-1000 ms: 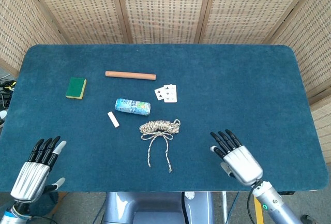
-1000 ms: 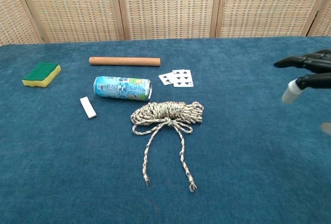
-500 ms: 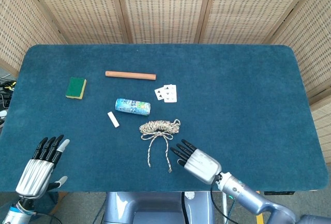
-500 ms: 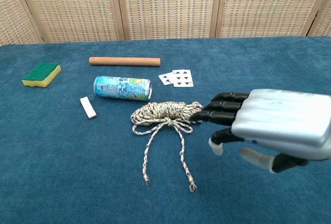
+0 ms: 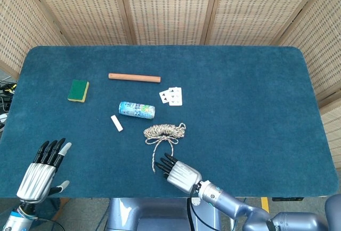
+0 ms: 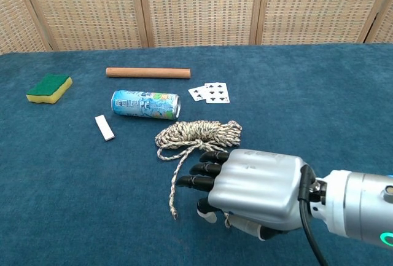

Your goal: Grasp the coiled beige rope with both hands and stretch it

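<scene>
The coiled beige rope [image 5: 165,131] [image 6: 199,133] lies near the table's middle front, its two loose tails trailing toward the front edge. My right hand [image 5: 180,172] [image 6: 252,187] hovers over those tails, fingers apart and pointing left, holding nothing; it hides the right tail in the chest view. My left hand [image 5: 41,170] is at the front left corner, fingers extended and apart, far from the rope. It does not show in the chest view.
A drink can [image 5: 137,110] lies just behind the rope, with a white stick [image 5: 116,123] to its left. Playing cards [image 5: 171,96], a wooden rod [image 5: 134,77] and a green-yellow sponge [image 5: 78,90] sit further back. Wicker screens stand behind the blue table [image 5: 250,97].
My right hand has swept left along the front edge, from the table's right side to over the rope's tails. The left hand has barely moved.
</scene>
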